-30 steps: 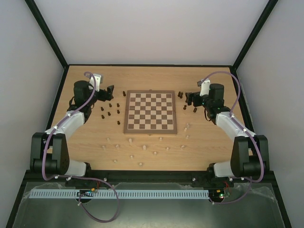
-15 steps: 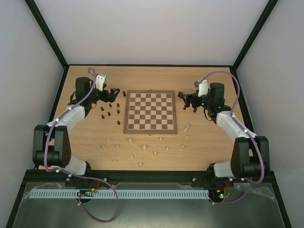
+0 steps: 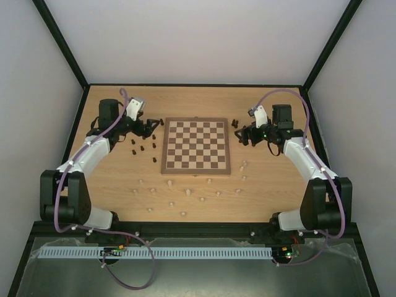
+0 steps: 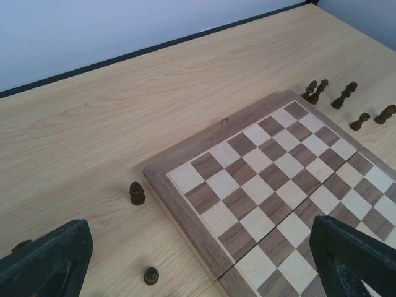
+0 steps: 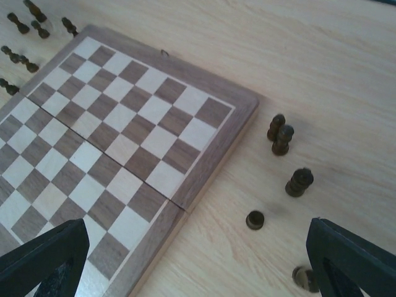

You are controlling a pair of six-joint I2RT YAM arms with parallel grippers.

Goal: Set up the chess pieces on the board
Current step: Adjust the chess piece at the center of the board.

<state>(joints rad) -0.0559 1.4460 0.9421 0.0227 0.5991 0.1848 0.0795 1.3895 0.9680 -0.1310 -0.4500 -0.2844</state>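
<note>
The chessboard [image 3: 195, 146] lies flat in the middle of the wooden tabletop [image 3: 124, 185]. No piece stands on it yet. All the chessmen are around it. A bunch of dark chessmen [image 3: 143, 147] is on the board's left side. A second dark bunch [image 3: 235, 123] is by the board's far right corner. The pale chessmen [image 3: 187, 193] are spread out on the near side of the board, between it and the robot.

The left gripper [image 3: 148, 127] hangs just beside the board's far left corner, over the dark chessmen there. Its fingers [image 4: 43, 260] are spread wide and hold nothing. A dark pawn [image 4: 137, 193] stands just beside the board's rim below it.

The right gripper [image 3: 245, 135] hangs near the board's far right corner. Its fingers [image 5: 43, 260] are spread wide too, with nothing between them. A pair of dark pieces [image 5: 280, 135] stands close together near the rim there. I cannot tell if they touch.

I think the pieces are very light and hard, made of smooth wood. They are small and thin, so a little bump could tip one over or make it roll. The fingers are much bigger than a piece. The best place to pinch is likely the middle of the body. Come straight down, squeeze softly, and keep clear of the piece next to it.
</note>
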